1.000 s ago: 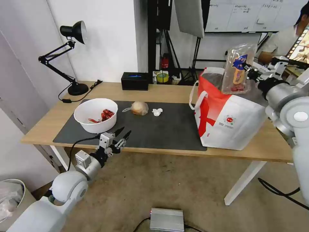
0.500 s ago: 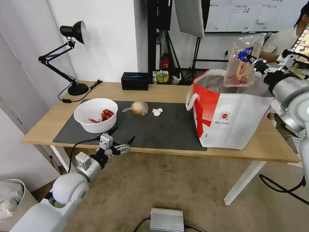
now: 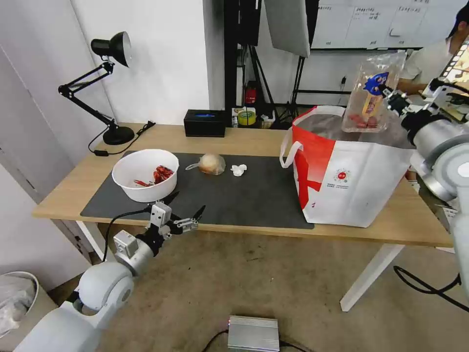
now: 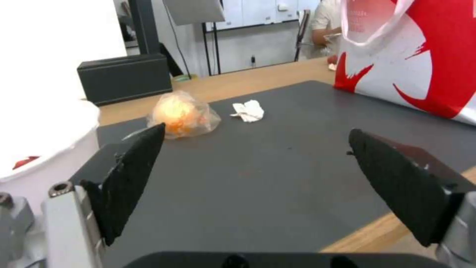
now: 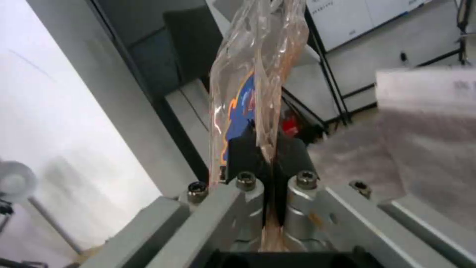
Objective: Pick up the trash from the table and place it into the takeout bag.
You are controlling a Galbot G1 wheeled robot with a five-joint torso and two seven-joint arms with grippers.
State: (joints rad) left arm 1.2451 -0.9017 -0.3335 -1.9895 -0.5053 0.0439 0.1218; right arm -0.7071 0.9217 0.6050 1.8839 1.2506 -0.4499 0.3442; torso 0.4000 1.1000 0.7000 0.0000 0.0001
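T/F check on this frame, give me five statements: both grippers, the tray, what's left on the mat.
1. The right gripper is shut on the clear plastic tray. True.
2. The tray lies inside the takeout bag. False: it hangs above the bag's open mouth.
3. The left gripper is open, at the table's near edge by the white bowl. True.
4. The left gripper holds the crumpled tissue. False: the tissue lies on the mat, untouched.
5. The clear bag with tan lump sits in the bowl. False: it is on the mat, beside the tissue.
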